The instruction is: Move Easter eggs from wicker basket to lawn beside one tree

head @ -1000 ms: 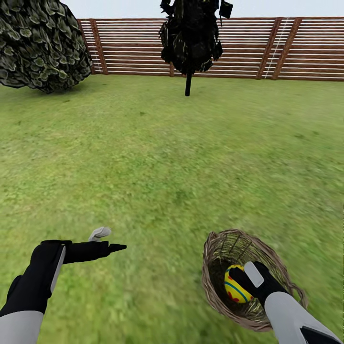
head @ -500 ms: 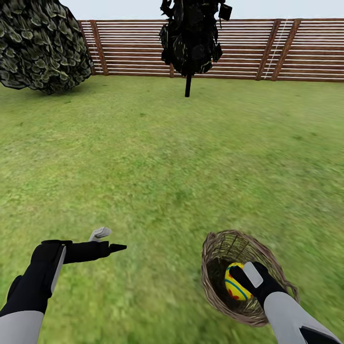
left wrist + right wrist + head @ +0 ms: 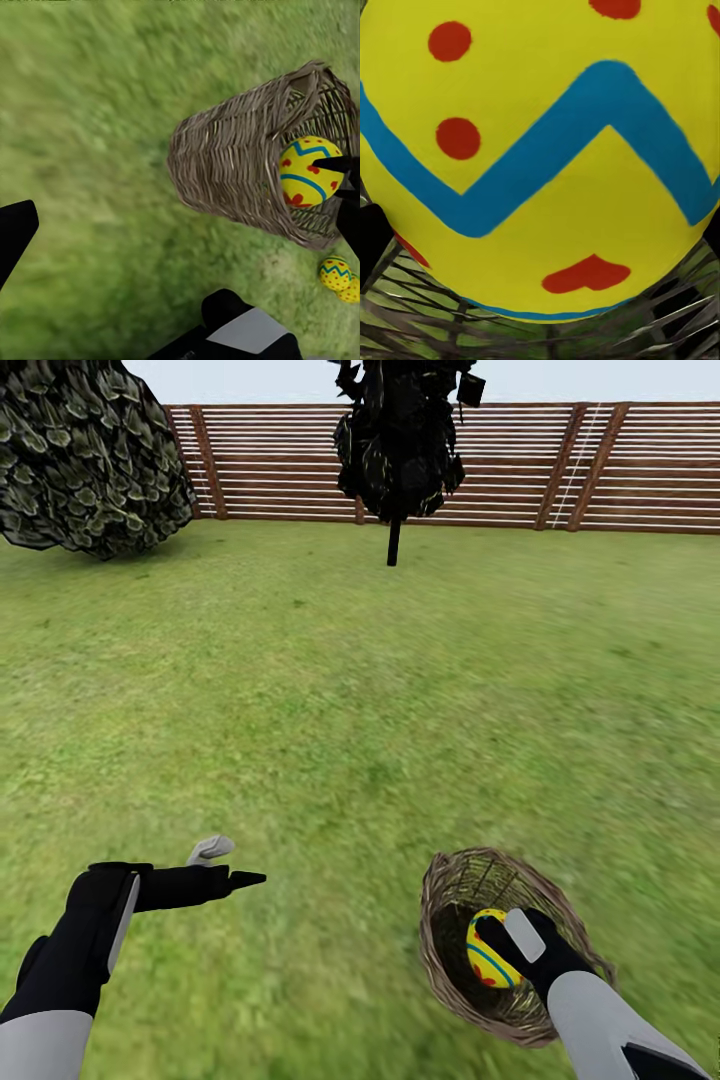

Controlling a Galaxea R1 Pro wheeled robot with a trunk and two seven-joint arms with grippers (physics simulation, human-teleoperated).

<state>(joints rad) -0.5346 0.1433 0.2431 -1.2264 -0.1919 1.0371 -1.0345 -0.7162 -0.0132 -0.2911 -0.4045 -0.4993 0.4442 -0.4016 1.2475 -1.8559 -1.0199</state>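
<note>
Wicker basket [image 3: 505,945] sits slightly farther from the robot than a second ago, tipped on the lawn [image 3: 330,710]. Right claw [image 3: 508,943] stays inside it, clamped on an egg [image 3: 487,950]; the grasp looks set, lift next. Two eggs [image 3: 335,273] lie on grass just outside the basket. Left claw [image 3: 228,863] hangs open, well apart.

Third egg [image 3: 350,291] cut by frame edge, basket [image 3: 455,900] base in plain view
</note>
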